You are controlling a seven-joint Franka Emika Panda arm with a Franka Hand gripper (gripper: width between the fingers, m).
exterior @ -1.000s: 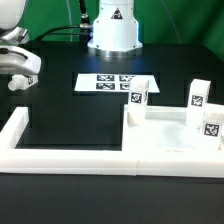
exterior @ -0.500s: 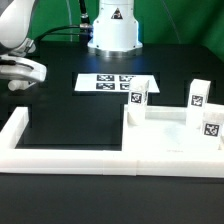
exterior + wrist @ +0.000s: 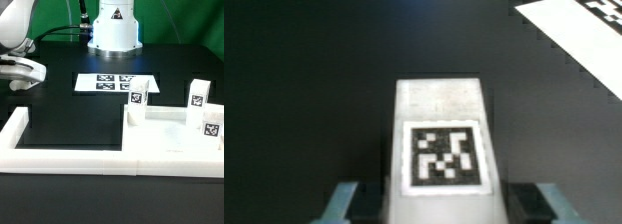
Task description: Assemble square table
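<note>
Square table: about three-quarters done, by my read; tabletop sits at 4 o'clock in the exterior view, against the border wall; three legs upright on it: leg A at its 10 o'clock, leg B at 1, leg C at 3; seating unconfirmed; fourth leg left to fit; arm reaches to 9 o'clock, low over the bench; gripper points down, fingers clamped on the fourth leg.
</note>
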